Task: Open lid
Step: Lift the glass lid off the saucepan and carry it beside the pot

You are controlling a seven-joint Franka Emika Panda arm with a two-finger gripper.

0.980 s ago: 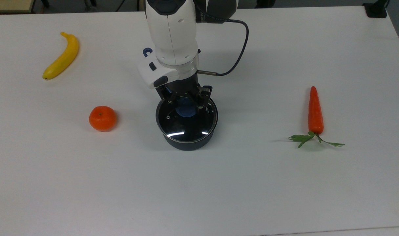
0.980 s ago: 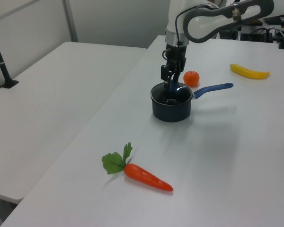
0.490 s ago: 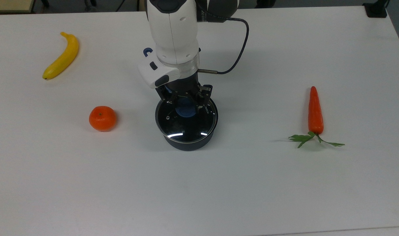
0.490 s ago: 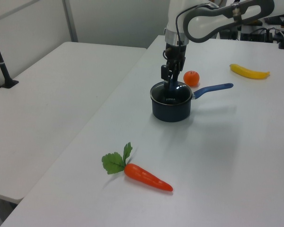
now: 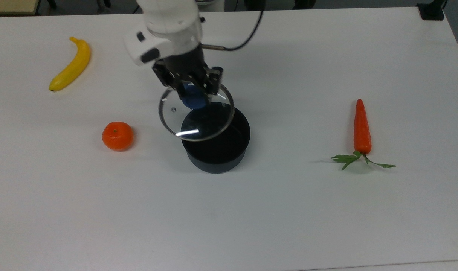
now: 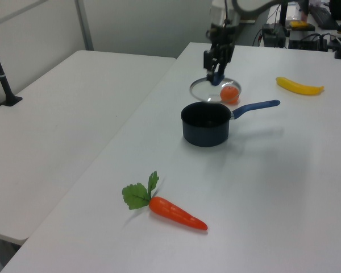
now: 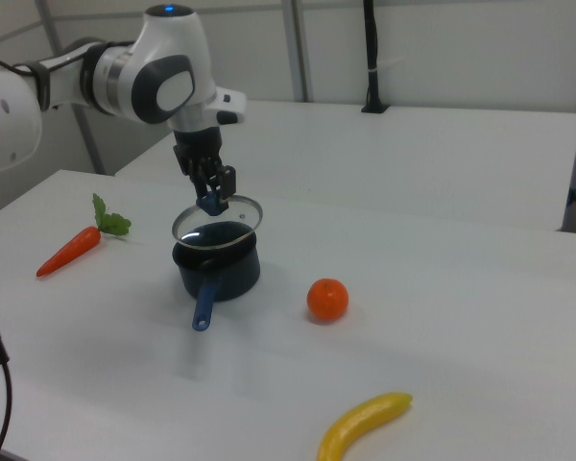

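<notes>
The robot arm [image 7: 125,82] is white and round, with big dark grey patches at its joints. A small blue light glows on top of one joint in the right view. Near the bottom of the arm sits a white block with dark buttons. A thin dark cable [image 5: 248,35] loops out from a little silver plug on its side. The end effector [image 5: 193,88] is black, with two short black fingers [image 5: 214,81].

Lid [image 5: 197,116] lifted off saucepan [image 5: 217,148] — hand [image 5: 193,92] raised.

Bright, even light; soft shadows.
</notes>
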